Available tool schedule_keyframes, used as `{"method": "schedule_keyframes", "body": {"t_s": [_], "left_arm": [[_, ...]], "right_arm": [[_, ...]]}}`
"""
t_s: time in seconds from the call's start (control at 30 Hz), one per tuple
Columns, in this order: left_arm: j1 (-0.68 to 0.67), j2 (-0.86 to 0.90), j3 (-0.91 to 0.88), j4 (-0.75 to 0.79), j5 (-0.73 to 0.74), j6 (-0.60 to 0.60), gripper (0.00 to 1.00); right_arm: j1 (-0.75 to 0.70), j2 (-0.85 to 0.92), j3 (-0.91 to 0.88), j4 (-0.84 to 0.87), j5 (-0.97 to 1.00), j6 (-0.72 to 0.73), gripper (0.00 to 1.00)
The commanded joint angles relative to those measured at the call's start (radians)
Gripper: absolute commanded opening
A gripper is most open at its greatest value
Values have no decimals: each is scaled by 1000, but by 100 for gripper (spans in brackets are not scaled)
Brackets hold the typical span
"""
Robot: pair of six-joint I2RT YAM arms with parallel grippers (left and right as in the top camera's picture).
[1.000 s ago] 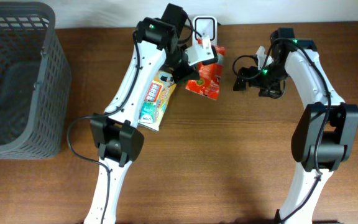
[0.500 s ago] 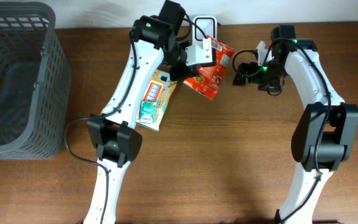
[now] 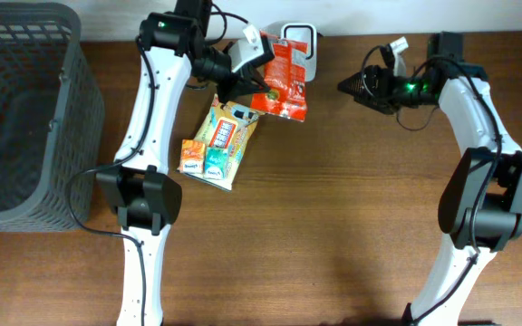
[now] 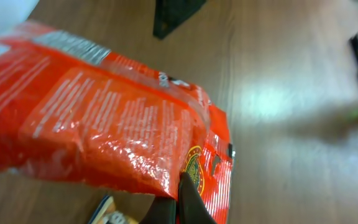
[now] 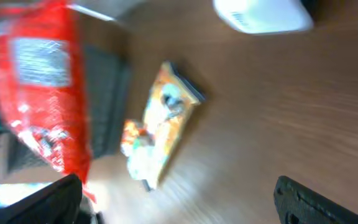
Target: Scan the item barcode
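Item: the red glossy foil snack pouch [image 3: 281,81] is in the air above the brown wooden surface [image 3: 352,217], at its far edge. Seen from above, it overlaps the left side of the white rounded barcode scanner [image 3: 304,38].
Left end effector: the left end effector [image 4: 182,199] is clamped on the lower edge of the pouch. The left wrist view shows its dark fingers pinching the foil.
Right end effector: the right end effector [image 3: 350,87] has its fingers wide apart and holds nothing. It hangs to the right of the scanner, pointing toward it, apart from the pouch.
Other things: a flat yellow multicolour sweets packet [image 3: 223,145] lies on the surface just below the pouch, and neither end effector touches it. A dark grey plastic mesh basket [image 3: 84,136] stands at the left side.
Done: the pick and the lift look complete, and the pouch is already at the scanner.
Left: the scan itself. The right wrist view shows a white printed panel on the pouch, but it is too blurred to say if this is the barcode. I also cannot tell if the code faces the scanner window.
Progress: in my judgement past the middle. The pouch probably needs a small turn or shift in front of the window.
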Motion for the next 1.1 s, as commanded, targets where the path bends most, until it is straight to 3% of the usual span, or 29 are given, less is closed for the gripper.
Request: {"method": "schedule_keyframes", "body": {"t_s": [0.0,0.17,0.4,0.7,0.8,0.87,0.9,1.07], "left_arm": [[-8,-53,25,-5,108,-100,0],[-16,-53,25,-10,108,-198,0],[-16,-53,25,-74,106,-204,0],[-20,-52,25,-88,88,-204,0],[-26,-52,25,-88,79,-204,0],[-28,-52,25,-88,61,-204,0],[-28,-52,25,-91,48,-204,0],[-28,-52,25,-108,-24,-205,0]], "right_arm": [[43,-6,-75,99,-249,-22,98],[95,-6,-122,273,-326,43,99],[167,-6,-122,485,-325,240,98],[231,-6,-122,513,-315,312,99],[233,-6,-122,513,-309,312,85],[233,-6,-122,513,-310,313,60],[233,-6,-122,513,-309,324,52],[233,-6,-122,513,-302,359,42]]}}
